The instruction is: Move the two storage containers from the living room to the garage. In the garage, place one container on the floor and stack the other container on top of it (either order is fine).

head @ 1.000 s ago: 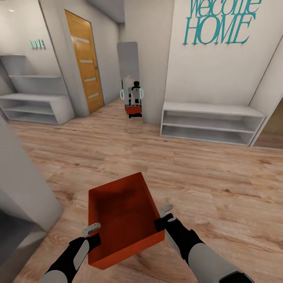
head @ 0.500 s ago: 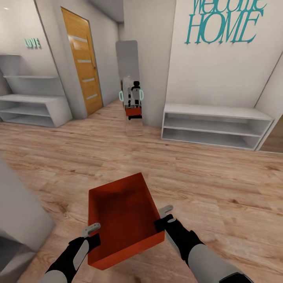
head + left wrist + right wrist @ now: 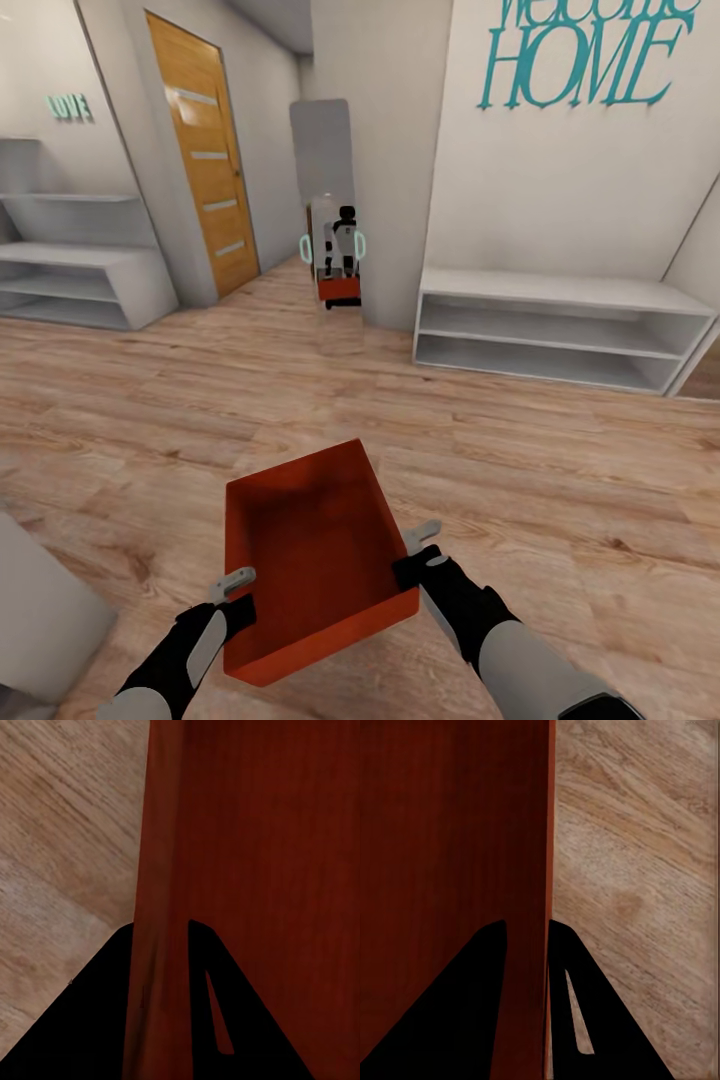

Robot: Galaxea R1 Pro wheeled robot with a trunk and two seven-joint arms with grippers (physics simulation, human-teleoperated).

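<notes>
- One orange-red bin [image 3: 312, 560] is seen in the head view, held up in front of the robot between two grippers; its reflection, with the robot's, is shown small in a tall mirror [image 3: 332, 215] against the far wall.
- The bin is carried above a light wood-plank floor [image 3: 560, 470], low in the middle of the head view.
- The left gripper [image 3: 238, 592] is clamped on the bin's left wall; in the left wrist view that wall is seen pinched between its two dark fingers [image 3: 90, 1020].
- The right gripper [image 3: 418, 552] is clamped on the bin's right wall; in the right wrist view the thin wall edge is seen running between its fingers [image 3: 472, 1012].
- The bin is open side up and slightly tilted, with its long axis pointing away from the robot and a little to the left.
- The room is shown with pale walls and one orange wooden door [image 3: 205, 160] with pale slats at the far left.
- Two low white shelf units are counted: one at the left wall [image 3: 75, 262], one at the right [image 3: 560, 325].
- Teal lettering reading "HOME" [image 3: 580, 65] is fixed above the right shelf, and a small teal "LOVE" sign [image 3: 68, 106] above the left one.
- A grey block [image 3: 40, 610] is seen at the lower left edge.
</notes>
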